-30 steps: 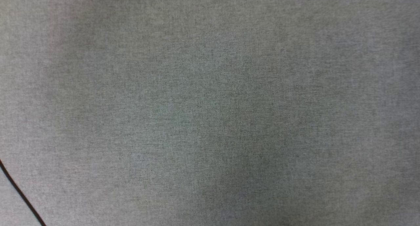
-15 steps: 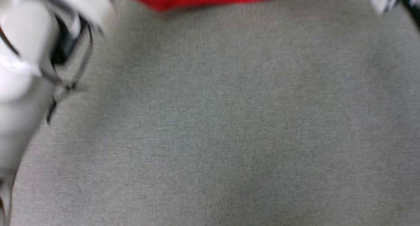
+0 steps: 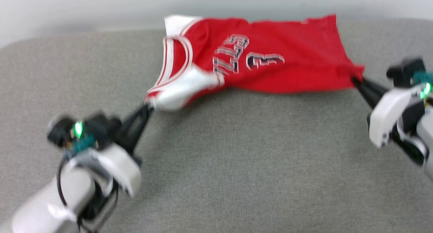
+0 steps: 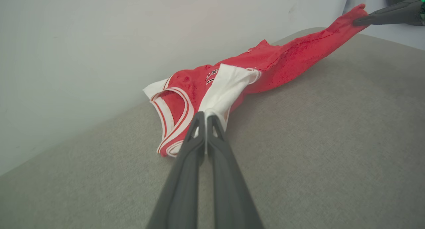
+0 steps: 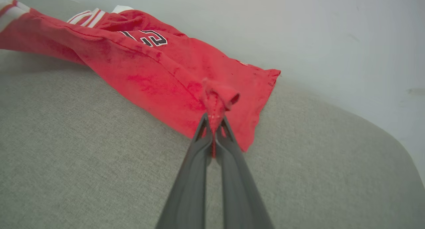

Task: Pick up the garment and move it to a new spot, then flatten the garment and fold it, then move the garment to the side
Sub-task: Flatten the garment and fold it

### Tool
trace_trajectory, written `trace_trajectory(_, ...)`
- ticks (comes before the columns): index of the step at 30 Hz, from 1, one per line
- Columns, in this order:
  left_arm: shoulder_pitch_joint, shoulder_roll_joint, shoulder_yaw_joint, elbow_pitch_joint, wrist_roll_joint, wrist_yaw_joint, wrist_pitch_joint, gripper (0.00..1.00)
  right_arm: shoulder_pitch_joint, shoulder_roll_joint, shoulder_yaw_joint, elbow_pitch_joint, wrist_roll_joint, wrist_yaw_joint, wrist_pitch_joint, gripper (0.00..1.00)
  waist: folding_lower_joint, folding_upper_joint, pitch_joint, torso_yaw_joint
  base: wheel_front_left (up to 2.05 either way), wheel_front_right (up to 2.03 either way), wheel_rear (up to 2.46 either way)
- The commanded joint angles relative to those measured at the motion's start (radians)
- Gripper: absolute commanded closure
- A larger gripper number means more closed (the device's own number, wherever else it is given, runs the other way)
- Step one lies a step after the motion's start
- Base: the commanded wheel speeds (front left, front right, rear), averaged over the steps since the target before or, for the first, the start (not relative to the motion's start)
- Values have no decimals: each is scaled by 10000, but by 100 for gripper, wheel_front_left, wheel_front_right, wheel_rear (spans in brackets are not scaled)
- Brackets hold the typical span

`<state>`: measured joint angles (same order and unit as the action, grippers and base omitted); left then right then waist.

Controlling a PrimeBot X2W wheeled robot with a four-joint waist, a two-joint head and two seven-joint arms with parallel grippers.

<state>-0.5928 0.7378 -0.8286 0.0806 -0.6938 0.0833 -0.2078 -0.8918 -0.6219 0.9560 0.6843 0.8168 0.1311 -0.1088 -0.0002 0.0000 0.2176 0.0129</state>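
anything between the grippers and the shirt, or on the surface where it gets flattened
Nothing visible. The left gripper is shut on the garment at a white sleeve, the right gripper at a red corner; the grey surface bears nothing else.

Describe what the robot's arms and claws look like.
Both arms wear glossy white rounded shells over black joints. Each wrist carries a black block with teal parts and a glowing green light. A thin black cable loops beside the left forearm. The left claw and right claw each have two long, slim, dark grey fingers tapering to the tips.
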Motion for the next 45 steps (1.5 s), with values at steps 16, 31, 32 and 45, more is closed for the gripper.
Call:
trace_trajectory(16, 5578, 842, -760, -1835, -2226, 1594, -74, 100, 5250, -1243, -312, -1325, 570, -7, -468, 100, 2, 0, -2130, 29, 0, 0, 0)
trace_trajectory(31, 7035, 1055, -1022, -2399, -3004, 1834, -70, 100, 7825, -1506, -1807, -2495, 225, -7, -21, 100, 2, 0, -2274, 84, 0, 0, 0)
trace_trajectory(32, 6854, 1061, -944, -2388, -2909, 1845, -101, 100, 7835, -1465, -1956, -2600, 169, -7, 48, 100, 2, 0, -2263, 89, 0, 0, 0)
trace_trajectory(45, 3608, 776, -518, -1390, -1206, 1144, 185, 100, 7365, -878, -4080, -3488, -690, -7, 817, 100, 2, 0, -1439, -9, 0, 0, 0)
